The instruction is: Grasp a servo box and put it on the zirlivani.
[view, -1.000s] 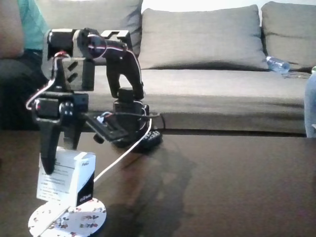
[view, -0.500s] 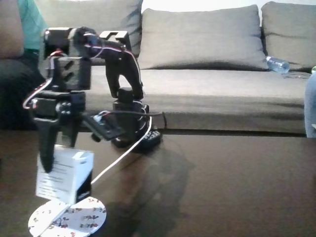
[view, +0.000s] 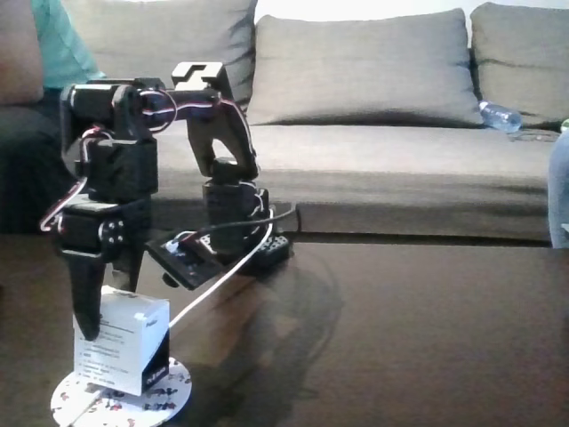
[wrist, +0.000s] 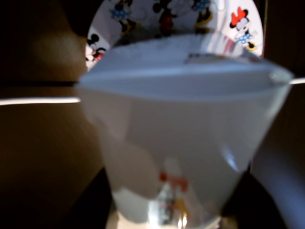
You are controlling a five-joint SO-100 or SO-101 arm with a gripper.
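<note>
The servo box, white with a black right side, stands low on the zirlivani, a round white disc with small cartoon figures at the table's front left in the fixed view. The box's bottom edge is at the disc's surface; I cannot tell if it rests there. My gripper points straight down, its dark fingers shut on the box from above. In the wrist view the servo box looms blurred and close, with the zirlivani showing beyond its top edge.
The arm's base sits at the dark table's far edge, and a white cable runs from it toward the disc. Behind is a grey sofa with a water bottle. A person in a teal top sits at the far left.
The gripper has come down with the servo box, from hanging tilted above the disc to standing upright at its surface. The upper arm has leaned left and lower.
</note>
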